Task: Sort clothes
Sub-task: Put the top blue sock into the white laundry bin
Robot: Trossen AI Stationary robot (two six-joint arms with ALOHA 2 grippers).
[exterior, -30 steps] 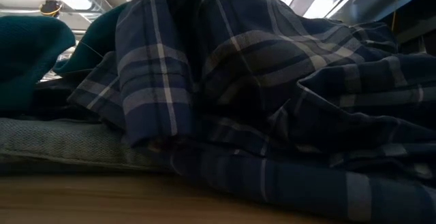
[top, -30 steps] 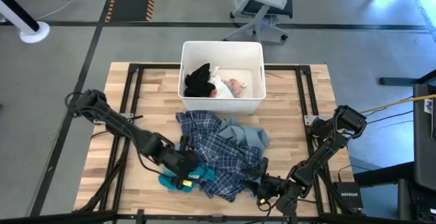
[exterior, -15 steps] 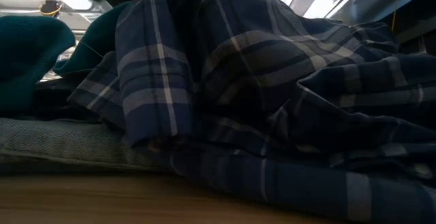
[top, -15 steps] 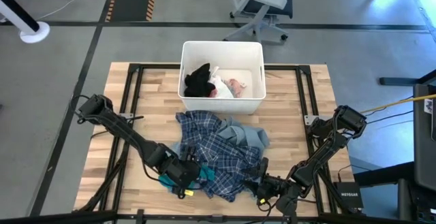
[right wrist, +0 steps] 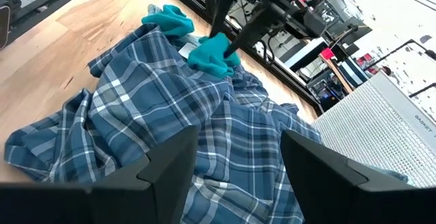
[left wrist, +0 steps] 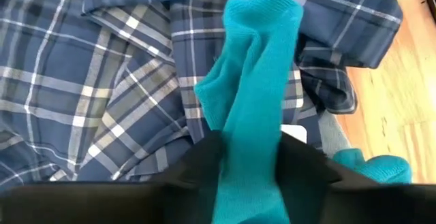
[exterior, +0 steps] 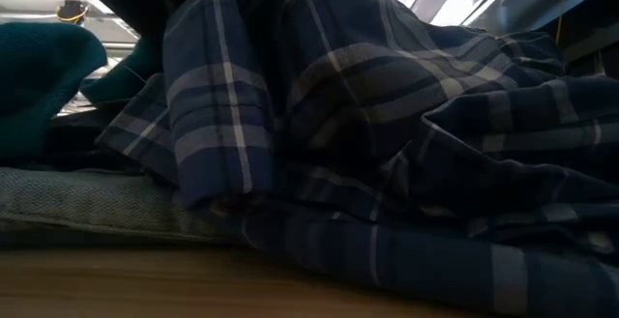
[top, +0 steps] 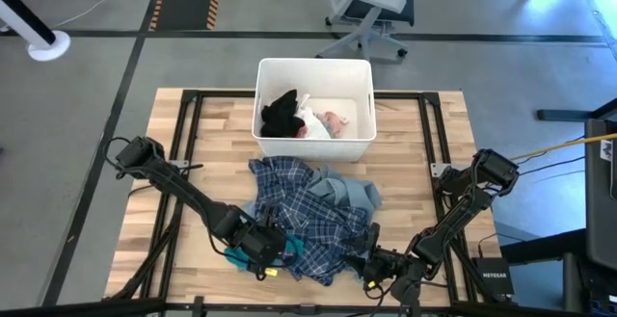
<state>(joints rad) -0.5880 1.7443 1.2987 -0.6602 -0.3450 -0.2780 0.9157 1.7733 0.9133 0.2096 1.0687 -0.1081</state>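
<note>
A heap of blue plaid shirts [top: 310, 213] lies mid-table, resting on a light blue-grey piece [top: 359, 193]. A teal piece [left wrist: 257, 74] lies on the heap's near-left side, and my left gripper [left wrist: 252, 154] is shut on it. The right wrist view shows this teal piece [right wrist: 212, 52] bunched under the left gripper. A second teal piece [right wrist: 169, 20] lies on the wood beside it. My right gripper [right wrist: 238, 157] stands open at the heap's near-right edge [top: 370, 264], with nothing between its fingers. My left gripper pinches the teal piece's near end [left wrist: 251, 157] between its two fingers, one on each side of the bunched cloth. The fingers slant down from above. The rest of the piece stretches away from them and lies on the plaid shirt [left wrist: 122, 94].
A white bin [top: 315, 64] stands at the far middle of the table, holding black, white and pink pieces. Bare wood shows to the left [top: 183, 153] and right [top: 424, 163] of the heap. In the low view the plaid cloth [exterior: 387, 163] fills most of the picture.
My left gripper has come down and toward the table's near edge, onto the teal piece at the heap's near-left side. In the low view its dark shape now hides part of the teal cloth. The heap and my right gripper have kept still.
</note>
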